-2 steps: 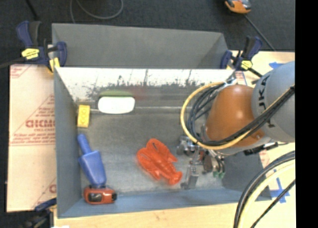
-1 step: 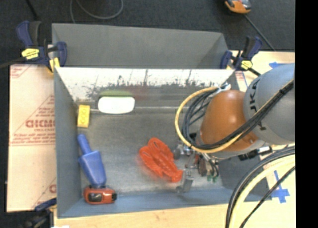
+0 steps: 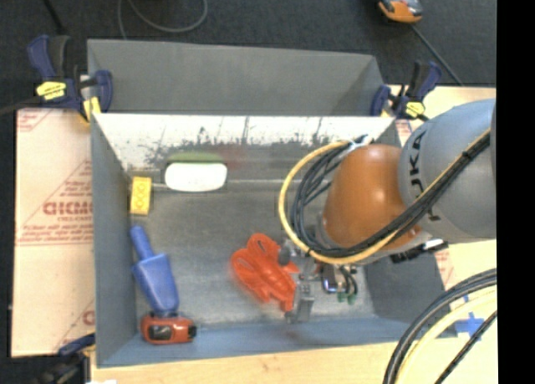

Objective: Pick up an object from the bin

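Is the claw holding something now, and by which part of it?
It cannot be told. The claw sits at the right edge of the crumpled orange thing.

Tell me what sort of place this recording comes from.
Most likely a robotics lab's bin-picking test station: a cabled robot arm reaches into a grey metal bin holding unrelated odds and ends, such as a blue scoop, a yellow block and an orange plastic thing.

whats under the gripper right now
An orange crumpled thing lies on the bin floor, its right edge reaching under the gripper. The floor farther back is covered by the arm's orange cover, so anything lying there is hidden.
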`<state>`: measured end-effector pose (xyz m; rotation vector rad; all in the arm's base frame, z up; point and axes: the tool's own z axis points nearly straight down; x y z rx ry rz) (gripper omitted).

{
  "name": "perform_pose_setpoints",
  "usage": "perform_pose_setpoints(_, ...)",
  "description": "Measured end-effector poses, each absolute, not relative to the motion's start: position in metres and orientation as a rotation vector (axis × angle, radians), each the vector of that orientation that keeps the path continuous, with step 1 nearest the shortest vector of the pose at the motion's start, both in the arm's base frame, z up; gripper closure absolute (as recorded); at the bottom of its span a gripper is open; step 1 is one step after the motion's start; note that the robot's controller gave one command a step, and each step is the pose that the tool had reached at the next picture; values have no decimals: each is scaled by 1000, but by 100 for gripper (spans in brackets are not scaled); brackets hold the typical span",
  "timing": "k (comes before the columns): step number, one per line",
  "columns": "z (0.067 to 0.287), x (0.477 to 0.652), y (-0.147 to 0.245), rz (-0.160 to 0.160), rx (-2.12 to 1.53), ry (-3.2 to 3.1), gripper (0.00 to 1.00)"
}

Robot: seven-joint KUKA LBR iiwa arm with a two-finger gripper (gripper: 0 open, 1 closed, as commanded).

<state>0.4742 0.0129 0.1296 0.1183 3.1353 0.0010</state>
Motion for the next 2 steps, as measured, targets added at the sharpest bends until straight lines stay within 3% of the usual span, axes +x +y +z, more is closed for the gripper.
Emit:
perform_pose_setpoints(1, 69, 479, 8, 3, 269, 3124, 0)
perform_pose_setpoints(2, 72, 473, 39, -1, 176, 3130, 100)
